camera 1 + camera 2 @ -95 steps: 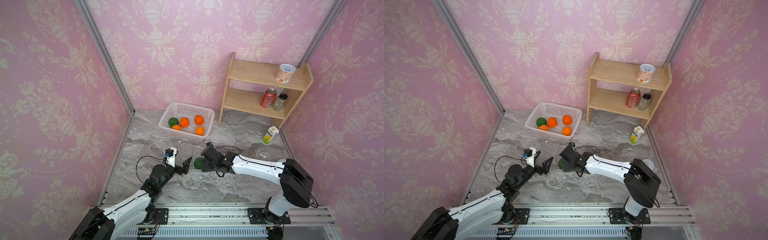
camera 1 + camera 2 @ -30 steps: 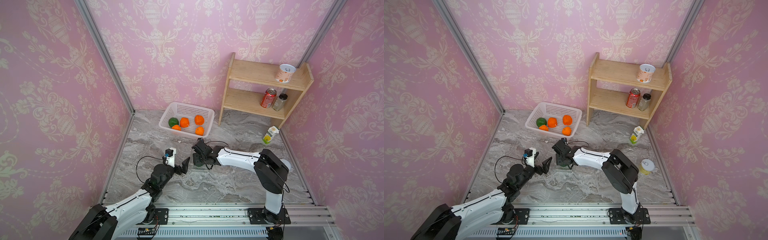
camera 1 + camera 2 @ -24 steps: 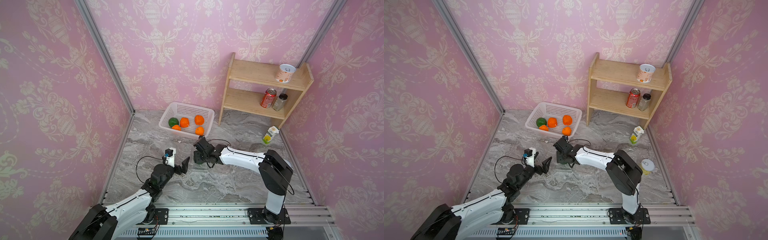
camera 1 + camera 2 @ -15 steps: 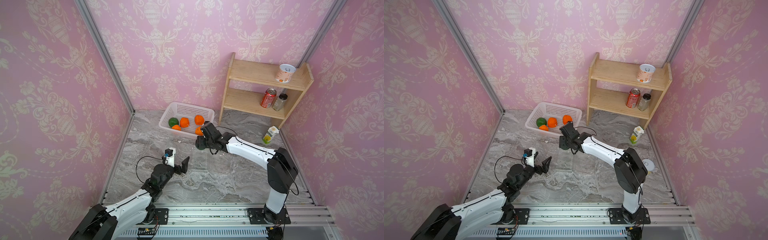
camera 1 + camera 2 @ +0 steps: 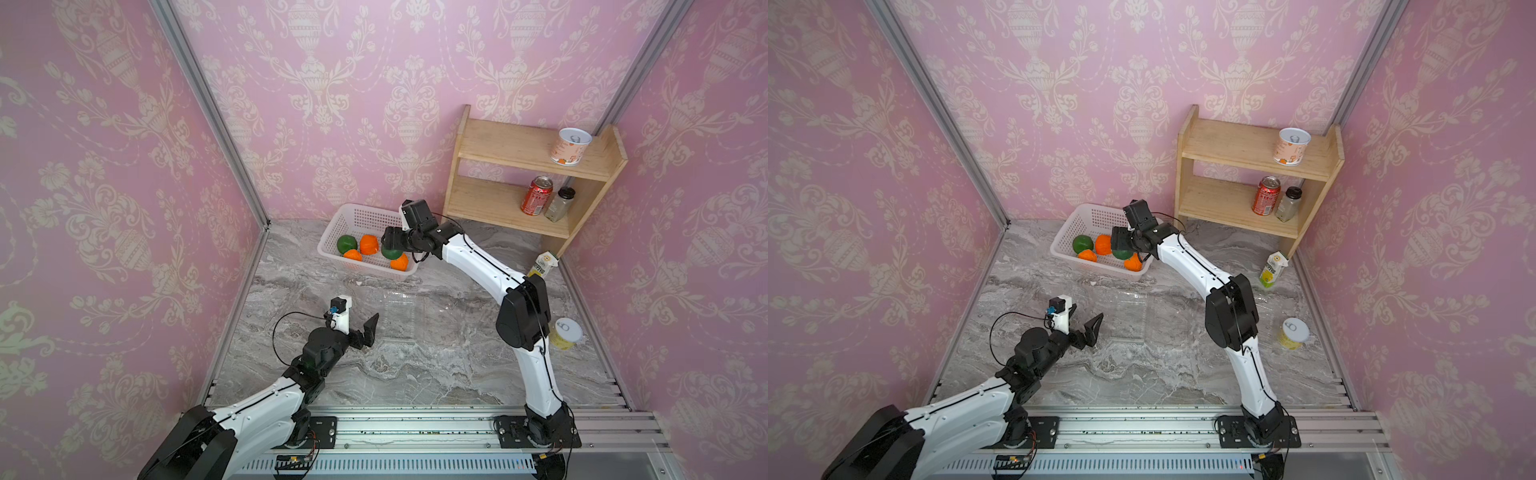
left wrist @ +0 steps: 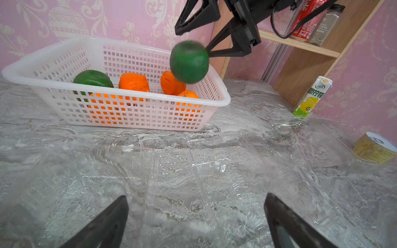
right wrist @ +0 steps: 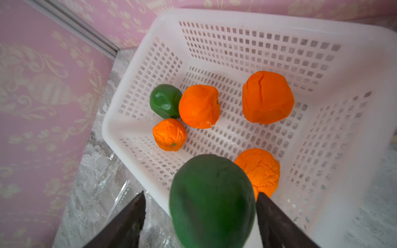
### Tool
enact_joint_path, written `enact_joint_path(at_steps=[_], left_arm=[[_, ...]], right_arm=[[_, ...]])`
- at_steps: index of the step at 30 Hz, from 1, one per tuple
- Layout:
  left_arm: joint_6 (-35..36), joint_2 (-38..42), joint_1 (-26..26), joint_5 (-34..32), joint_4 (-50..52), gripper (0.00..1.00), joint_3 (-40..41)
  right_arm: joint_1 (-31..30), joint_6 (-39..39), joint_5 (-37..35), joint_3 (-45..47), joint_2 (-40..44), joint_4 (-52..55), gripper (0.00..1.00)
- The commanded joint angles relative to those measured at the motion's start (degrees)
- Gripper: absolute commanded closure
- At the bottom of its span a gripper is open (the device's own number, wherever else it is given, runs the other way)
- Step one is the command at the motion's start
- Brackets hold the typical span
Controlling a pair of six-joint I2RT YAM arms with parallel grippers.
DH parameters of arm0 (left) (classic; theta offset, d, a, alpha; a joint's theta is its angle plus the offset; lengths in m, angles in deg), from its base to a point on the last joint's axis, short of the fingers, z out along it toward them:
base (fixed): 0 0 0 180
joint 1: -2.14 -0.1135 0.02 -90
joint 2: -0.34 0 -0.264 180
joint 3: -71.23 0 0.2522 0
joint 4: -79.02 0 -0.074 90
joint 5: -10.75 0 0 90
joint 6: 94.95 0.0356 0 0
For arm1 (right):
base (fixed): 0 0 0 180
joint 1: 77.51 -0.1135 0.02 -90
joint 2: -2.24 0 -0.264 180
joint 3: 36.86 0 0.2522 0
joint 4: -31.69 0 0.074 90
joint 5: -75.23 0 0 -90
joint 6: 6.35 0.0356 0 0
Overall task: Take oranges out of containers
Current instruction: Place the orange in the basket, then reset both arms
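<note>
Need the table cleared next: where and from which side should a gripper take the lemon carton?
Probably mid-body, across the flat sides of the carton, coming from the robot's side: it stands upright, its gabled top suits no top grasp, and the shelf is close behind.

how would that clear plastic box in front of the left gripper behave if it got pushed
The clear plastic box looks thin and empty, so it would probably slide easily on the table. Its walls look flimsy and may buckle rather than push cleanly.
</note>
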Motion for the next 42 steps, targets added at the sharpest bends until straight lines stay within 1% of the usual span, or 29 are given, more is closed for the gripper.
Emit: enact_joint_path(at_steps=[1, 4, 7, 11, 15, 17, 21, 23, 25, 28, 32, 35, 38, 40, 42], left_arm=[[0.5, -0.5, 0.0, -1.1, -0.1, 0.01, 0.3], [0.4, -0.7, 0.0, -1.2, -0.1, 0.01, 0.2], [0.4, -0.7, 0.0, -1.4, -0.1, 0.01, 0.2], [0.2, -0.6, 0.0, -1.4, 0.0, 0.01, 0.2], [0.1, -0.6, 0.0, -1.5, 0.0, 0.01, 0.2], [0.0, -0.4, 0.0, -1.5, 0.2, 0.01, 0.2], [-0.1, -0.2, 0.0, -1.5, 0.3, 0.01, 0.3], [-0.4, -0.1, 0.0, -1.4, 0.4, 0.01, 0.3], [-0.4, -0.2, 0.0, -1.3, 0.4, 0.01, 0.2], [-0.3, -0.6, 0.0, -1.8, 0.4, 0.01, 0.2], [-0.3, -2.1, 0.0, -1.5, -0.5, 0.01, -0.1], [-0.7, -2.9, 0.0, -1.1, -0.4, 0.01, -0.4], [-1.0, -2.8, 0.0, -0.6, -0.4, 0.01, -0.4], [-1.0, -2.9, 0.0, -0.8, -0.4, 0.01, -0.4], [-1.1, -3.0, -0.1, -0.8, -0.4, 0.01, -0.4]], right_arm=[[-0.4, -2.4, 2.2, -0.8, 0.5, 4.2, 0.10], [-0.4, -2.0, 2.4, 4.3, 3.7, 1.0, 0.09], [-0.6, -1.4, 1.9, 12.6, 9.0, -3.7, 0.09], [-1.3, -1.1, -0.9, 25.8, 18.4, -9.6, 0.09], [-2.0, -1.7, -5.4, 37.2, 28.6, -11.8, 0.08], [-2.0, -1.8, -8.9, 43.8, 34.6, -11.9, 0.08], [-1.0, -2.0, -13.5, 57.0, 46.3, -12.1, 0.08], [-0.3, -3.1, -16.9, 63.4, 52.9, -12.4, 0.07], [0.6, -4.5, -22.1, 69.5, 59.1, -12.4, 0.03], [4.0, -6.9, -26.2, 78.6, 70.0, -14.7, 0.00], [11.9, -9.6, -24.9, 89.1, 83.5, -20.6, 0.00], [17.4, -12.4, -24.1, 96.1, 91.4, -25.8, 0.00], [23.2, -13.7, -20.5, 101.0, 94.8, -30.5, 0.00], [26.7, -13.5, -17.7, 103.1, 93.8, -33.5, 0.00], [29.1, -12.7, -18.0, 104.5, 91.4, -37.1, 0.00]])
